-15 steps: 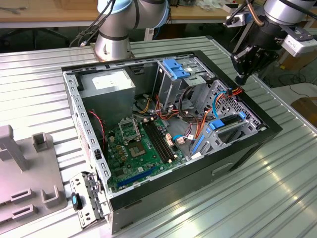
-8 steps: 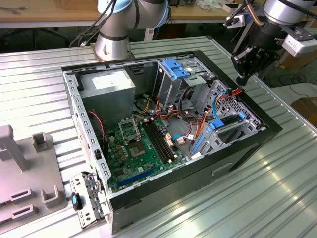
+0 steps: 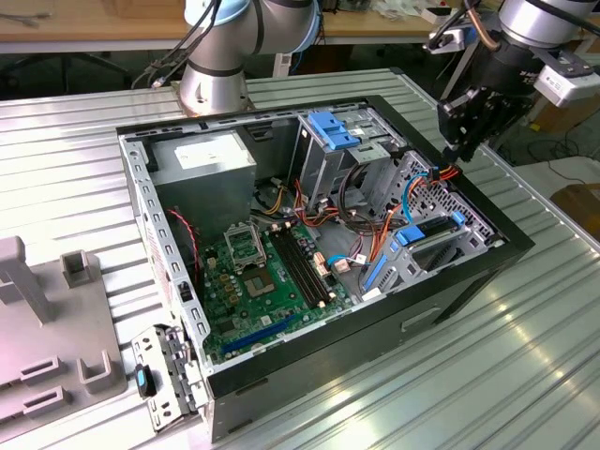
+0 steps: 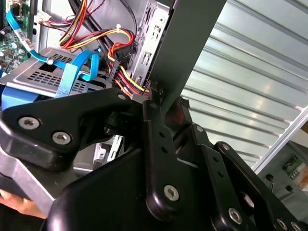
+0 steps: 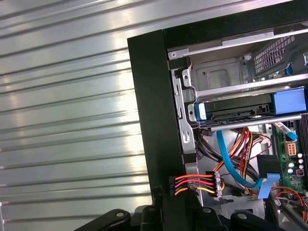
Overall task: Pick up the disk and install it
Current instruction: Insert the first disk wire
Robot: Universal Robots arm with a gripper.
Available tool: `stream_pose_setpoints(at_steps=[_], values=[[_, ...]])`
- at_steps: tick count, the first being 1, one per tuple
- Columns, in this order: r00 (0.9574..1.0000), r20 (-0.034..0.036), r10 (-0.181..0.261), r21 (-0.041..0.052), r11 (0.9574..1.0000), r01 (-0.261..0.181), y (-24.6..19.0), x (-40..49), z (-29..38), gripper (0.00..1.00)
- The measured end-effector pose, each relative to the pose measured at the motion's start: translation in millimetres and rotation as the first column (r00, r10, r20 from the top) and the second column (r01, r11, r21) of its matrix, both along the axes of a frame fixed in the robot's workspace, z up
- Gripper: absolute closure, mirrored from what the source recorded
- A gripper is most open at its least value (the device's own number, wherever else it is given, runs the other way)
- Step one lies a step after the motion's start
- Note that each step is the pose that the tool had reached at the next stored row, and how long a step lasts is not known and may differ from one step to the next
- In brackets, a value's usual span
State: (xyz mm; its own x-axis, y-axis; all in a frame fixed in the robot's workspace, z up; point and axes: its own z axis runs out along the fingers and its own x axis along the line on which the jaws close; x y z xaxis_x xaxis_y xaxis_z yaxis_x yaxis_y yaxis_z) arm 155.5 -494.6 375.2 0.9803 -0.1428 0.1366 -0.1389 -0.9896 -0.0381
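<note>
Open computer case [image 3: 375, 333] on a ribbed metal table [image 3: 525, 375], seen in the exterior view. The pincer [image 3: 461, 142] hangs from the arm just above the case's rim. It is slightly open, and nothing shows in its hold. The disk [image 3: 429, 234] is below the pincer and apart from it. It stands on edge in the drive bay inside the case, its dark body framed by blue rails. In the first wrist view the disk [image 5: 236, 109] sits in the metal bay. A bundle of red, yellow and black wires [image 5: 195, 184] lies between the disk and the pincer, close beside the pincer. A blue ribbon cable [image 5: 226, 159] curves beneath the disk. Farther from the pincer, deep in the case, are the green circuit board [image 3: 253, 281] and a tall grey cage with a blue bracket [image 3: 330, 131] on top.
</note>
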Motion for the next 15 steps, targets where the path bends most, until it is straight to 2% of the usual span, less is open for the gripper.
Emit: stream_pose_setpoints(at_steps=[1,5,15], values=[[1.0000,0.0019,0.009,-0.0001,1.0000,-0.009,-1.1,0.0,-3.0,0.68],[0.9999,0.0017,0.015,-0.0042,0.9999,-0.015,-2.4,0.0,-9.5,0.68],[0.9999,0.0018,0.015,-0.0042,0.9999,-0.015,-2.5,0.0,-10.1,0.68]])
